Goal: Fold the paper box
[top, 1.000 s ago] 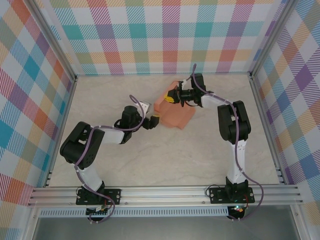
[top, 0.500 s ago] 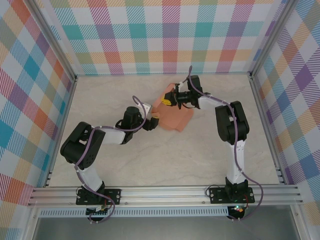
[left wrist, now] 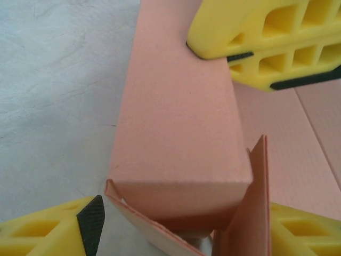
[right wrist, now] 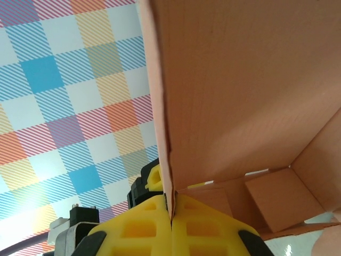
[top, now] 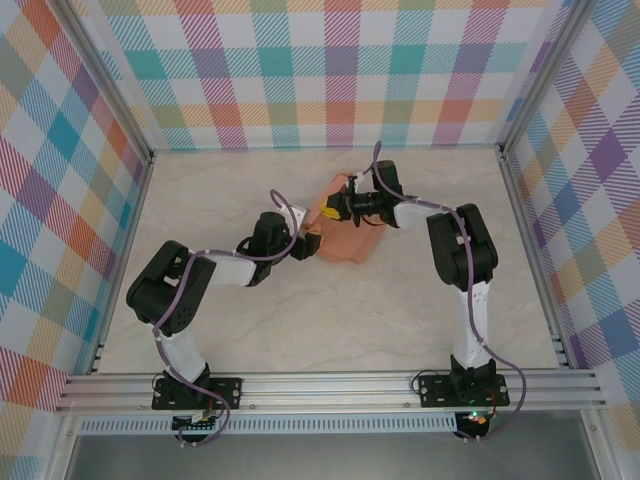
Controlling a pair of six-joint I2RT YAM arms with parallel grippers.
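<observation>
We saw the left pincer point(left wrist: 194, 226) standing wide apart, straddling the near end of the paper box point(left wrist: 176, 122), with the end flaps just inside its fingers. The right pincer point(right wrist: 171, 205) was clamped tight on a raised wall of the box, close to the left pincer.
</observation>
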